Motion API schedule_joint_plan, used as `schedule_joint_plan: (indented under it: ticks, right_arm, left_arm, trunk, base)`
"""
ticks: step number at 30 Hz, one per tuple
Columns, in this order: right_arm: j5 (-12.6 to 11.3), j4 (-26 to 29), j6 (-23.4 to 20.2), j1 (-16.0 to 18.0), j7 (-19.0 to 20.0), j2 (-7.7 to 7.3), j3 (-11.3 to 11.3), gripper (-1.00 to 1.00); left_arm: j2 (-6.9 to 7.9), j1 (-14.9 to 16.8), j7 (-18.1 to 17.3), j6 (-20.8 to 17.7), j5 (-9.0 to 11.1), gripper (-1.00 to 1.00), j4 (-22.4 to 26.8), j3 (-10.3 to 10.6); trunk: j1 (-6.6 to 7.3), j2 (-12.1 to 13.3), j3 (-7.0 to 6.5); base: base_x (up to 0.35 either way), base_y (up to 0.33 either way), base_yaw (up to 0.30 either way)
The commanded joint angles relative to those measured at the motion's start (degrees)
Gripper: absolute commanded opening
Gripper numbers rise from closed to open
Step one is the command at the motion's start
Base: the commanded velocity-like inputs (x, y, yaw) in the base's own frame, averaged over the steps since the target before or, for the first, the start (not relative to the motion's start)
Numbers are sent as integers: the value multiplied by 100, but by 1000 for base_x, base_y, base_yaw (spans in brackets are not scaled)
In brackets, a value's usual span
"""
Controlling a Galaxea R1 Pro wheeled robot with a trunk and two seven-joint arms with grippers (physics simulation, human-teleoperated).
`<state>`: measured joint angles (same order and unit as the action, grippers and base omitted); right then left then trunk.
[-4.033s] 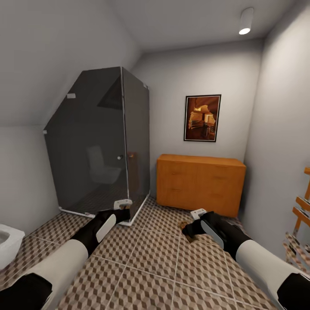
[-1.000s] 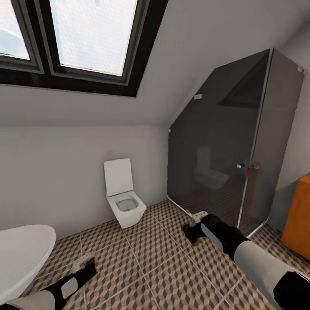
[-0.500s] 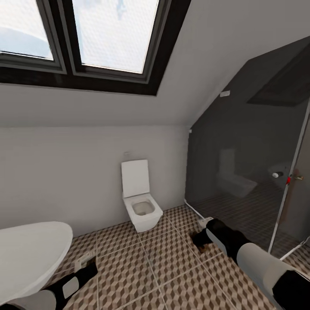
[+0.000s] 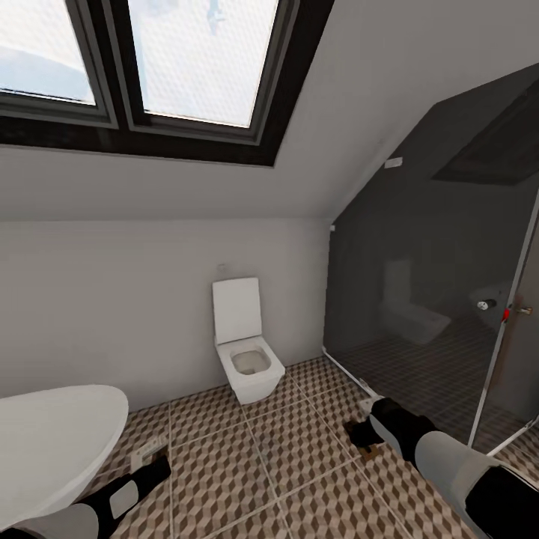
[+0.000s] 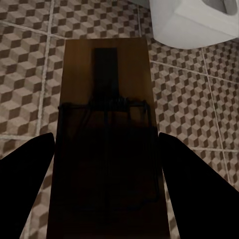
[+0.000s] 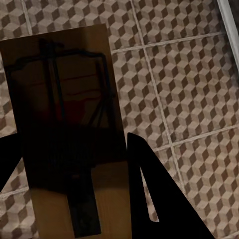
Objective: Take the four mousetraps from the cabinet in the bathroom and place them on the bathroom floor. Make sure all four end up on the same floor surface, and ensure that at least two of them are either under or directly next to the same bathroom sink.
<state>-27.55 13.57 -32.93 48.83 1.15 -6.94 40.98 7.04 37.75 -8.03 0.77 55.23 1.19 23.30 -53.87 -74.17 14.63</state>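
Two mousetraps are being carried at this moment, one in each gripper. In the left wrist view a mousetrap point(image 5: 104, 134) is lying flat between the two dark fingers point(image 5: 25, 179), its wooden board and wire spring facing the camera, so the left gripper point(image 4: 147, 458) is clamped on its long edges; held by the sides like this, the trap is staying level and its metal parts are kept free of the pads. In the right wrist view a second mousetrap point(image 6: 64, 124) is sitting the same way, with one finger point(image 6: 159, 199) against its edge, so the right gripper point(image 4: 361, 439) is grasping it too; in the head view a brown sliver of it is peeking out at the lower right of the frame. Both traps are hanging low over the bathroom floor point(image 4: 284, 449), which is probably making for a short, gentle set-down. Beyond them, a white toilet point(image 4: 247, 352) is standing against the wall at the middle of the frame, a white rounded sink point(image 4: 52, 434) is curving in at the lower left, a dark glass shower enclosure point(image 4: 442, 299) is taking up the right side, and a skylight point(image 4: 165, 60) is glowing at the upper left. By my judgement the robot is in transit, looking for a spot by a basin for these two.
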Motion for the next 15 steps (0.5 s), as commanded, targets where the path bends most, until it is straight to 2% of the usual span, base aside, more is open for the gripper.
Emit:
schedule_joint_plan:
  ticks: [1, 3, 6, 15]
  right_arm:
    - [-21, 9, -24, 4, 3, -6, 23, -100]
    - [-28, 1, -15, 4, 3, -3, 23, -100]
    - [-30, -9, -18, 4, 13, -7, 20, -100]
    - [-28, -64, -13, 4, 16, -9, 16, -100]
  left_arm:
    - [0, 5, -19, 7, 60, -100, -5, 47]
    - [-1, 5, -11, 3, 67, -100, -4, 44]
    - [-1, 5, -13, 36, 41, -100, -4, 43]
    - [7, 5, -8, 56, 32, -100, -4, 51]
  trunk:
    - [0, -5, 8]
    - [0, -5, 8]
    - [0, -5, 8]
    - [0, -5, 8]
  base:
    - [0, 0, 0]
    - [10, 0, 0]
    - [195, -2, 0]
    - [283, -54, 0]
